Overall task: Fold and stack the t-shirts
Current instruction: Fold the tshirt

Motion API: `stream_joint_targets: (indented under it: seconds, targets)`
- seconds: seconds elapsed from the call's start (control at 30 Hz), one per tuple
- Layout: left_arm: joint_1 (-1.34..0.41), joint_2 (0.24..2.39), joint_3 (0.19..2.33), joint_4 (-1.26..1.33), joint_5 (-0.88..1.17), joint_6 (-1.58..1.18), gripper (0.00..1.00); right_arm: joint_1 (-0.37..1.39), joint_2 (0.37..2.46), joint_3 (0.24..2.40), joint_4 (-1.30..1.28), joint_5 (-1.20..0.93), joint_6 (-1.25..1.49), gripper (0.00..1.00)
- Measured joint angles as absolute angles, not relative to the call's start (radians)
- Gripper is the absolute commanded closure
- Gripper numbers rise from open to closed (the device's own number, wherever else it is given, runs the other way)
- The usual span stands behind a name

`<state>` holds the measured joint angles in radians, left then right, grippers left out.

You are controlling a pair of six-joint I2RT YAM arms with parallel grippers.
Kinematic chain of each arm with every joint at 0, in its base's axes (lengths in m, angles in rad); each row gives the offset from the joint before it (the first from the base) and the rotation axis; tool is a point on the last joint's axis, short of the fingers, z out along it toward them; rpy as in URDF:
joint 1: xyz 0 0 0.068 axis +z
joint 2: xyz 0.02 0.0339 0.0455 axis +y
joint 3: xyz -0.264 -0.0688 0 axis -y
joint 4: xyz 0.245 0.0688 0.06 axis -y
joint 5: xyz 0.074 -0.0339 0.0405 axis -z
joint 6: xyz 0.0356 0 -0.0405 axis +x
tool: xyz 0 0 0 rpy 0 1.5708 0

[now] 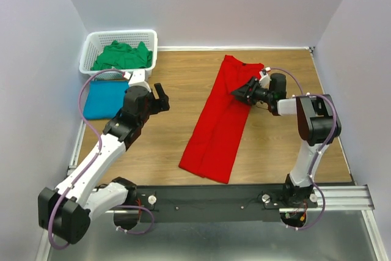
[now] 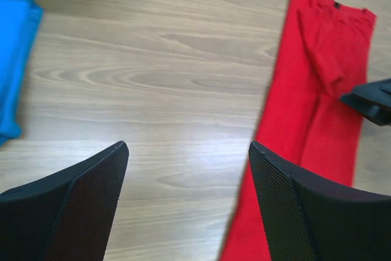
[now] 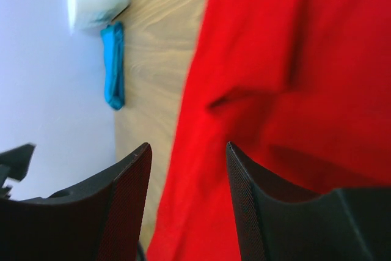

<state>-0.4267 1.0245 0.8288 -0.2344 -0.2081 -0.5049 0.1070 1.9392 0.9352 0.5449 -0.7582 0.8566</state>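
A red t-shirt lies folded into a long narrow strip down the middle of the table, collar end at the back. Both wrist views take in the red t-shirt. My right gripper hovers open over its upper right edge with nothing between the fingers. My left gripper stands open over bare wood to the left of the shirt. A folded teal blue t-shirt lies flat at the far left. A crumpled green t-shirt fills the basket.
The white lattice basket stands at the back left corner, just behind the blue shirt. White walls close in the table on three sides. A metal rail with both arm bases runs along the near edge.
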Motion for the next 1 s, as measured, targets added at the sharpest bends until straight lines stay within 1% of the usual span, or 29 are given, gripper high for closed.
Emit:
stream_joint_targets:
  seconds: [0.2, 0.37, 0.5, 0.57, 0.7, 0.77, 0.87, 1.0]
  targets:
    - [-0.417, 0.912, 0.71, -0.132, -0.301, -0.425, 0.11, 0.034, 2.046, 1.004, 0.545, -0.752, 0.813, 0.41]
    - [-0.387, 0.935, 0.706, -0.084, -0.303, -0.406, 0.11, -0.012, 2.127, 1.106, 0.554, -0.756, 0.802, 0.41]
    - [-0.35, 0.977, 0.709, -0.074, -0.298, -0.403, 0.11, -0.049, 2.248, 1.231, 0.563, -0.807, 0.815, 0.41]
    - [-0.332, 0.992, 0.709, -0.073, -0.29, -0.403, 0.11, -0.06, 2.308, 1.343, 0.52, -0.823, 0.799, 0.41]
    - [-0.308, 1.006, 0.709, -0.066, -0.255, -0.393, 0.11, -0.074, 2.447, 1.636, 0.364, -0.831, 0.712, 0.41]
    - [-0.3, 1.017, 0.709, -0.059, -0.227, -0.379, 0.11, -0.083, 2.491, 1.728, 0.312, -0.839, 0.698, 0.41]
    - [-0.295, 1.034, 0.709, -0.047, -0.176, -0.359, 0.11, -0.1, 2.532, 1.824, 0.25, -0.843, 0.687, 0.41]
    - [-0.295, 1.053, 0.709, -0.042, -0.107, -0.344, 0.15, -0.114, 2.518, 1.826, 0.205, -0.842, 0.678, 0.41]
